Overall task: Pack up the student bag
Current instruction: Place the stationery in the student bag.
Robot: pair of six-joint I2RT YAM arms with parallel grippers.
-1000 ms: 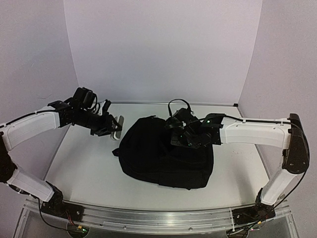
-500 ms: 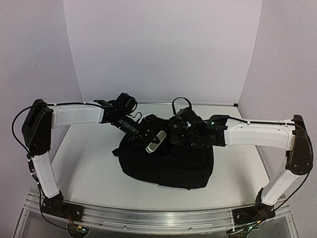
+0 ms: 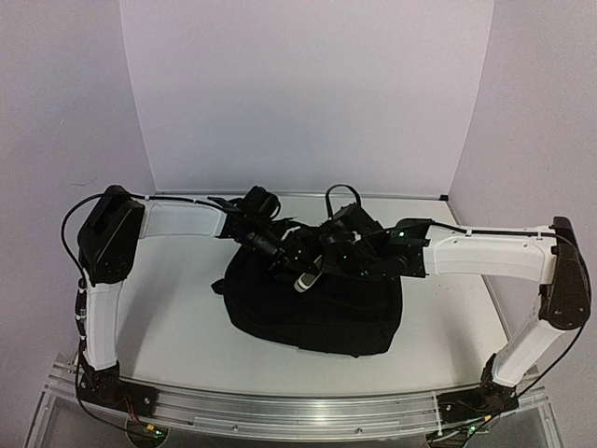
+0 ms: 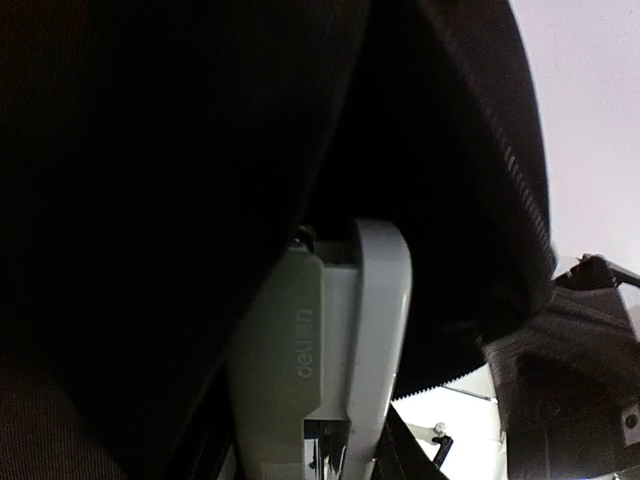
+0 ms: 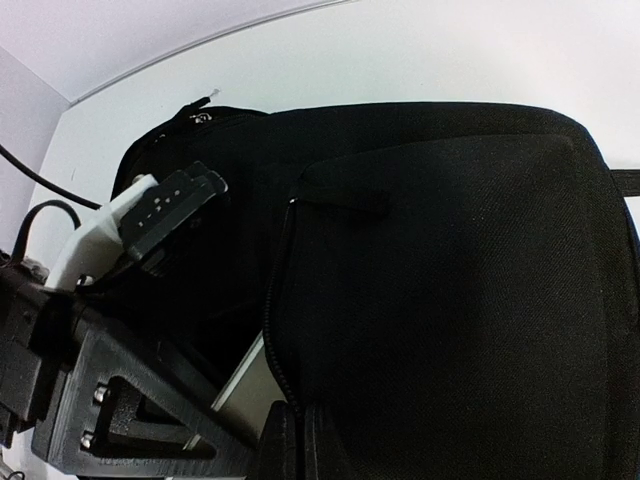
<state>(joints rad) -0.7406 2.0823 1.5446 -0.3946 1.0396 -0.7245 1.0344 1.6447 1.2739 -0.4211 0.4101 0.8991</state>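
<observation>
Student bag (image 3: 322, 313) lies central on the table (image 3: 159, 317), its mouth lifted by the right gripper (image 5: 295, 438), pinched shut on the zip edge. The left gripper (image 3: 291, 266) clamps a pale stapler (image 4: 322, 370) at the opening. The stapler may snag the rim or slip out if that flap sags, and the right arm crowds close.

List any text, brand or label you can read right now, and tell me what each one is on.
"deli": raised lettering running along the side of the pale grey stapler held in the left gripper.
A tiny mark right after that word: too small to read.
student bag: no text or logo shows in any view.
</observation>
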